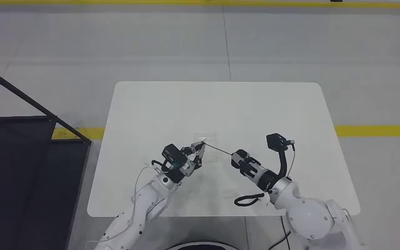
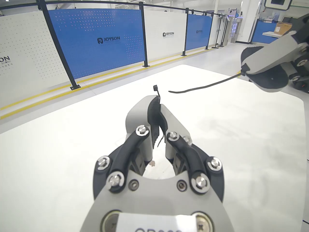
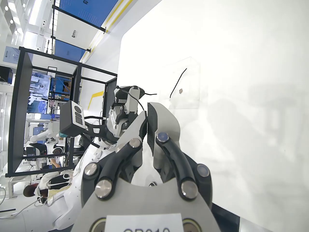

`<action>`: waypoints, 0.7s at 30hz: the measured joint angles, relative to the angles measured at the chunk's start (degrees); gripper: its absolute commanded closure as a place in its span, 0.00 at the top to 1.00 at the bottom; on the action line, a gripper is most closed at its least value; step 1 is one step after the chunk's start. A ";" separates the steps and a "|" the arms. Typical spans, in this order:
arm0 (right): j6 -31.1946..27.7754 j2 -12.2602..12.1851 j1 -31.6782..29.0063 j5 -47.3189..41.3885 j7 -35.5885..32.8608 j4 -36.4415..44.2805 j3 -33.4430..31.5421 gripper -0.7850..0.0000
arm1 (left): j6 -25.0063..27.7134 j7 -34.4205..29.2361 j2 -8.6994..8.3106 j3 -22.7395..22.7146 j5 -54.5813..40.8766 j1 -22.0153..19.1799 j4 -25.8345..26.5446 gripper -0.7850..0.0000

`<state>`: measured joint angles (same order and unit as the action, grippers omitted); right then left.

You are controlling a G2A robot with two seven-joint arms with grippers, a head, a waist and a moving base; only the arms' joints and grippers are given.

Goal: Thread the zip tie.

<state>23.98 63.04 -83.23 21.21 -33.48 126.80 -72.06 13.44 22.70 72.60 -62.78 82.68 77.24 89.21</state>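
The left wrist view is showing the left gripper [image 2: 157, 101] with its grey, black-padded fingers pressing together on a thin black plastic zip tie [image 2: 155, 88]. They are gripping it just below its small square head, which is sticking up above the fingertips. The right gripper [image 2: 246, 72] is hanging nearby above the table, its fingers likewise pinching tight on a slender black strap [image 2: 205, 87]. The strap's free tip is pointing toward the head and floating just beside it, not touching. Whether strap and head are belonging to one tie cannot be told. Both grippers are hovering over a white rectangular table with rounded corners [image 1: 281, 112], which is standing on a pale grey floor [image 1: 125, 44] crossed by a yellow stripe [image 1: 369, 130]. Blue and white perforated panels in black frames [image 2: 96, 42] are fencing the area. The panels are carrying a dark logo with lettering, and a white printed label [image 2: 154, 223] is sitting on the left gripper's base, its text cut off.
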 measured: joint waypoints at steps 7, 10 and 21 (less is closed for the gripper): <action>7.86 0.45 2.72 3.52 -0.85 1.71 3.32 0.00 | 0.00 0.00 0.00 0.00 0.00 0.00 0.00 0.00; 9.34 0.63 3.51 4.01 -0.95 1.87 4.24 0.00 | 0.00 0.00 0.00 0.00 0.00 0.00 0.00 0.00; 9.78 1.00 3.44 3.26 0.22 2.39 4.23 0.00 | 0.00 0.00 0.00 0.00 0.00 0.00 0.00 0.00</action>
<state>33.76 64.04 -79.79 24.47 -33.26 129.19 -67.82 13.44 22.70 72.60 -62.78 82.68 77.24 89.21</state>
